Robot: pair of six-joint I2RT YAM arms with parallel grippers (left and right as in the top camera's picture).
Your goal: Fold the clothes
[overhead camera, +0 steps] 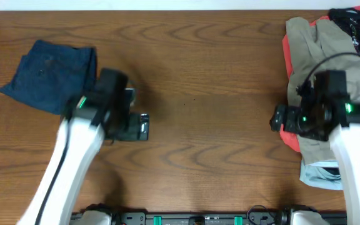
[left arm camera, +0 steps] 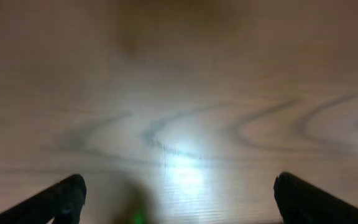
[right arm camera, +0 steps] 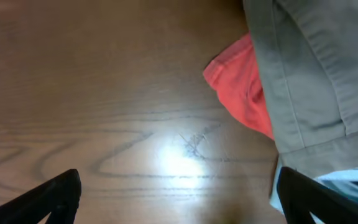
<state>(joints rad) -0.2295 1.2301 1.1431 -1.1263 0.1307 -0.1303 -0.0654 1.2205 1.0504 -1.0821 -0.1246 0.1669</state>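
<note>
While both arms hang over the wooden worktop [overhead camera: 199, 62], the navy blue garment [overhead camera: 50, 76] lies folded into a rough rectangle, flat on the wood at the far left. This garment is the reference for positions. Left claw [left arm camera: 179, 190]: just to the right of the navy garment and a little nearer the robot, apart from the cloth. In the left wrist view its fingers are spread wide over bare wood grain, with nothing between them. Right claw [right arm camera: 179, 190]: well apart from the navy garment, toward the opposite end of the worktop, fingers likewise spread wide and gripping nothing. Remaining clothes sit in an unfolded heap at the end farthest from the navy garment. The khaki trousers [overhead camera: 311, 50] lie on top, and a red-orange garment [right arm camera: 241, 93] pokes out from under their edge on the side facing the navy garment. A black garment [overhead camera: 355, 22] is bunched at the far corner, and a pale bluish garment [overhead camera: 320, 175] lies at the near end of the heap. Right wrist view: khaki hem and seam overlap the red-orange cloth; the right-hand finger is close to the pale cloth, contact cannot be told.
</note>
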